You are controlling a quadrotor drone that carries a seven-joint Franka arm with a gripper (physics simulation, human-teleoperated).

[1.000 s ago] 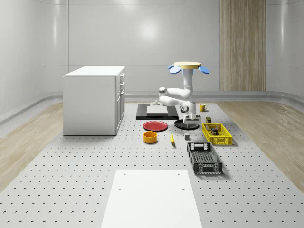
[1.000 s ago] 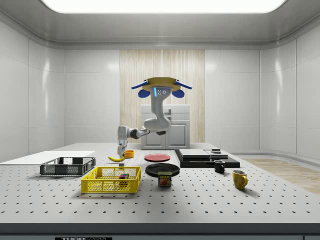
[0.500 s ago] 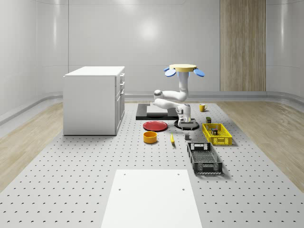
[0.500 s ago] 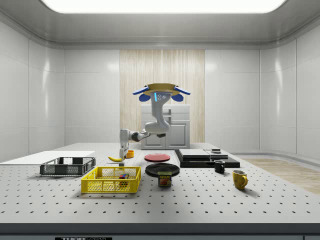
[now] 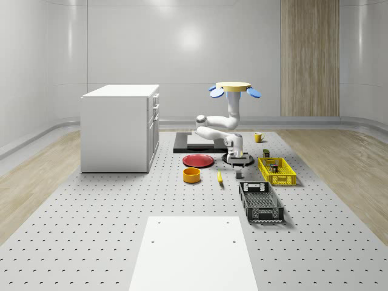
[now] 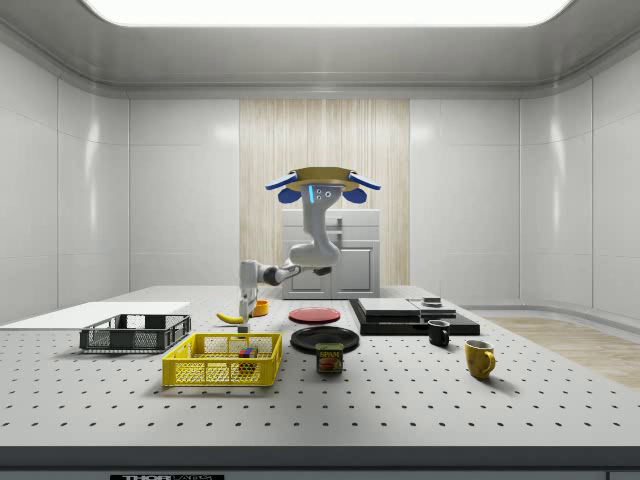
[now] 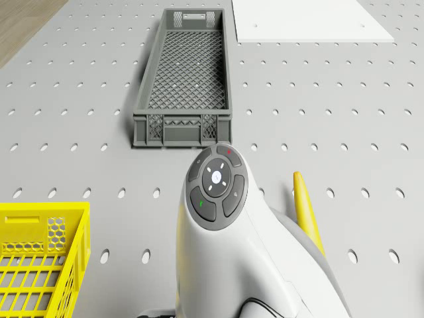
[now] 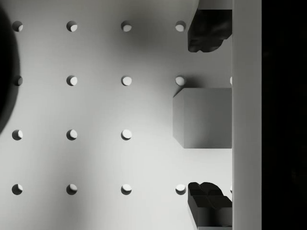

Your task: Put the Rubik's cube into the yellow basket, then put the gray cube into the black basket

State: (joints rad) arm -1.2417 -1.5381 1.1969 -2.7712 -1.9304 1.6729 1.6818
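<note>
The gray cube (image 8: 204, 117) stands on the perforated table, between my two dark fingertips (image 8: 206, 31) without touching them. My gripper (image 8: 207, 117) is open and points straight down at it. In the whole-scene view the gripper (image 5: 239, 163) hangs just above the gray cube (image 5: 239, 174), between the black plate and the black basket (image 5: 260, 201). The drone (image 5: 234, 88) hovers over the table's far part, above the black plate. The Rubik's cube (image 6: 245, 352) lies inside the yellow basket (image 6: 222, 362). The black basket (image 7: 189, 79) holds nothing.
A banana (image 7: 306, 212) lies close beside the arm. An orange bowl (image 5: 191, 175), a red plate (image 5: 198, 160) and a black plate (image 6: 325, 338) are nearby. A spam can (image 6: 330, 357) and two mugs (image 6: 479, 357) stand toward the side view's right. A white cabinet (image 5: 120, 127) rises at the whole-scene view's left.
The drone has shifted toward the whole-scene view's left, and the gripper has come down to hang over the gray cube. In the last half second it barely moved.
</note>
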